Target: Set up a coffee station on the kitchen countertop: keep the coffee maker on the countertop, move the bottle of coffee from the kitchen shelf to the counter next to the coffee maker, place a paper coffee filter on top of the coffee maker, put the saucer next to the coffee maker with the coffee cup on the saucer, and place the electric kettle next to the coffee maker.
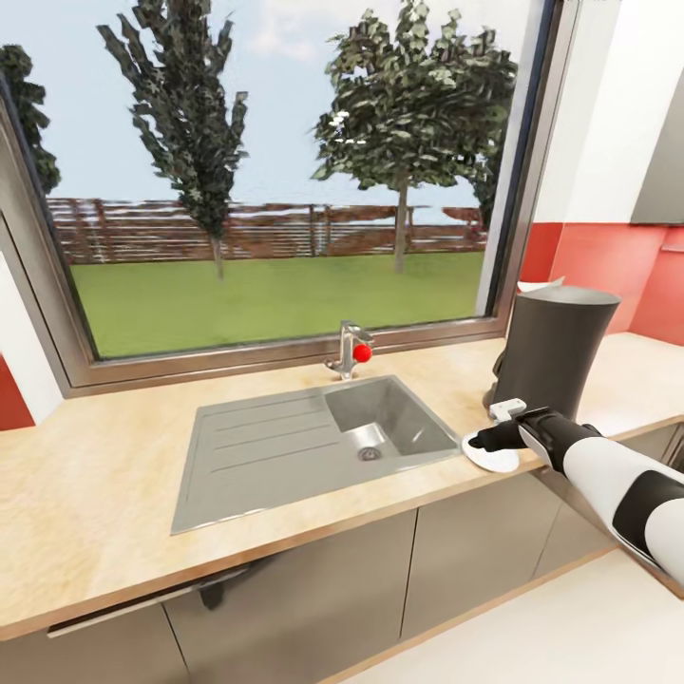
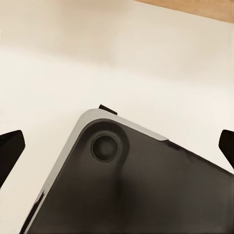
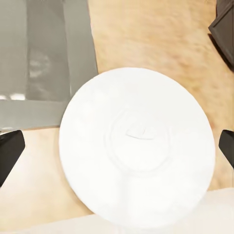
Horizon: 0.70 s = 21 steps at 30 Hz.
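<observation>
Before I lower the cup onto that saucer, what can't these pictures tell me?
- Saucer: head view, the right hand covers its far side.
- Coffee maker: head view, the hand hides its lower front.
- White object behind the coffee maker: mostly hidden, unidentifiable.
- Right hand's fingers: cut off by the wrist view's edges.

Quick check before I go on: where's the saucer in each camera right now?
Head view: the saucer lies on the countertop near its front edge, between the sink and the coffee maker, partly under the right gripper.
Right wrist view: the saucer sits centre frame.
Left wrist view: not in it.
Shared landmark: the sink beside the saucer.
</observation>
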Motion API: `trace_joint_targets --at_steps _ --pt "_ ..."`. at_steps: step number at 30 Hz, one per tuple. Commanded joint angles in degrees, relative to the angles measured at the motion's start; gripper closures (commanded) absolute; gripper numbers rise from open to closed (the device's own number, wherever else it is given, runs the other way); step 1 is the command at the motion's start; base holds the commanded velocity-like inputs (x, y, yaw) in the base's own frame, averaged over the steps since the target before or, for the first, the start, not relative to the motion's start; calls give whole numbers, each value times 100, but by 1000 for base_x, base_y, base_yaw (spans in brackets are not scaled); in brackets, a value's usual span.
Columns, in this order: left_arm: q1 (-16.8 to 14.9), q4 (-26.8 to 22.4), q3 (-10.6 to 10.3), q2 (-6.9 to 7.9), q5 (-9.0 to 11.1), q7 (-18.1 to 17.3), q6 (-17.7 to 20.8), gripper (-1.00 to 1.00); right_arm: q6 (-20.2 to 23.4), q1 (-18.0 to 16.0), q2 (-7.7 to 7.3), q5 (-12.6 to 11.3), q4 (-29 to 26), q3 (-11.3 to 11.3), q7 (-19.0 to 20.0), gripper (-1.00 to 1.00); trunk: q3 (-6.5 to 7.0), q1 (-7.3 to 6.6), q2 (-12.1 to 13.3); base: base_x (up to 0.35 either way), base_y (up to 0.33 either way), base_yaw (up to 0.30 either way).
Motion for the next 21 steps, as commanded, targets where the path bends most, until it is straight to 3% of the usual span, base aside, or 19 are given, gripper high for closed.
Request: trace_joint_targets --at_steps 1,8,11,14,15,17,19,21 --pt "1 -5 23 0 47 -58 4 -100 34 -3 -8 56 12 -57 11 -100 12 -22 37 0 0 0" --pt "1 -5 10 -1 30 -58 4 -100 42 -4 -97 56 9 -71 16 -100 138 -176 318 0 0 0" --pt "1 -7 4 0 2 -80 4 -100 56 -5 -374 23 4 -63 51 -100 192 -242 438 0 0 0" --pt "1 -7 4 -1 -21 -103 4 -100 81 -4 -525 -150 1 -54 54 -100 246 -307 559 0 0 0" --pt "1 -13 -17 2 -75 -127 4 -100 107 -6 -878 -290 -205 -54 105 -100 264 -329 599 0 0 0" --pt "1 -14 -20 15 -79 -128 4 -100 102 -10 -992 -294 -327 -51 153 -100 300 -373 679 0 0 0" --pt "1 -22 -29 25 -86 -128 4 -100 64 -12 -1210 -301 -789 -55 440 -100 336 -417 759 0 0 0" --pt "1 -42 -32 32 -99 -128 4 -100 50 -12 -1298 -303 -1089 -60 728 -100 372 -461 840 0 0 0"
